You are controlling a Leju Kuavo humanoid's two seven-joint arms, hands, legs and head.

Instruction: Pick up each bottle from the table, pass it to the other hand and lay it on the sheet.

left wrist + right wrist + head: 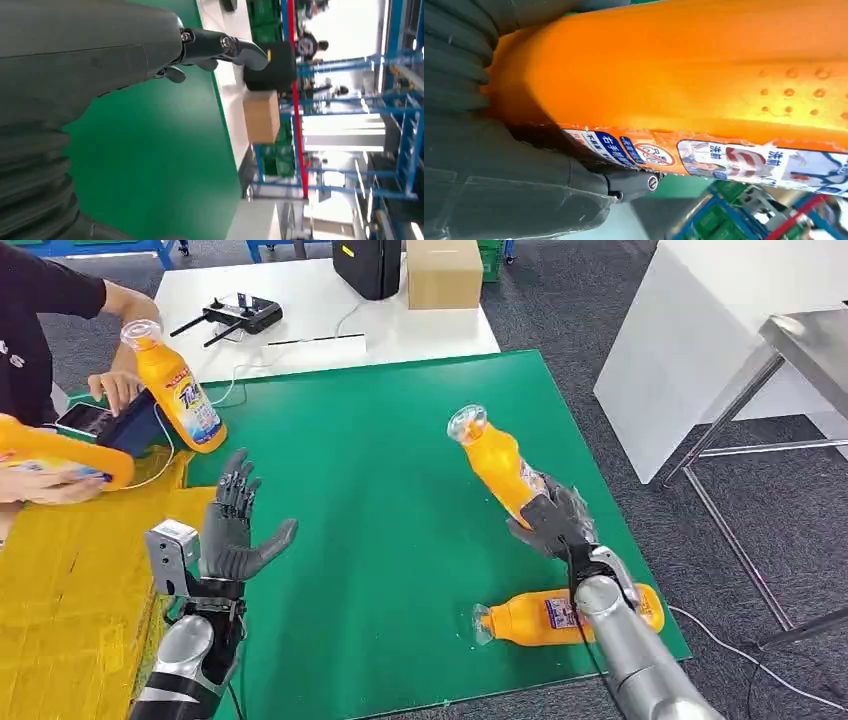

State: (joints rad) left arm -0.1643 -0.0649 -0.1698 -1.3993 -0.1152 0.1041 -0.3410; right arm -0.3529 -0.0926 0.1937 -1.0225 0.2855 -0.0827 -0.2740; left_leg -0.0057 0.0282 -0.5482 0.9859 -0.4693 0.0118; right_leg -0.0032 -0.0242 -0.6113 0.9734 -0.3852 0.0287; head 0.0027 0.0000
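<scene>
Right hand point(552, 522) gripping orange bottle point(497, 462) — tilted, left hand point(238, 530) spread

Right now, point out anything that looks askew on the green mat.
One orange bottle lies on its side near the mat's front edge. The right hand holds another bottle tilted above the mat. No spill visible.
</scene>
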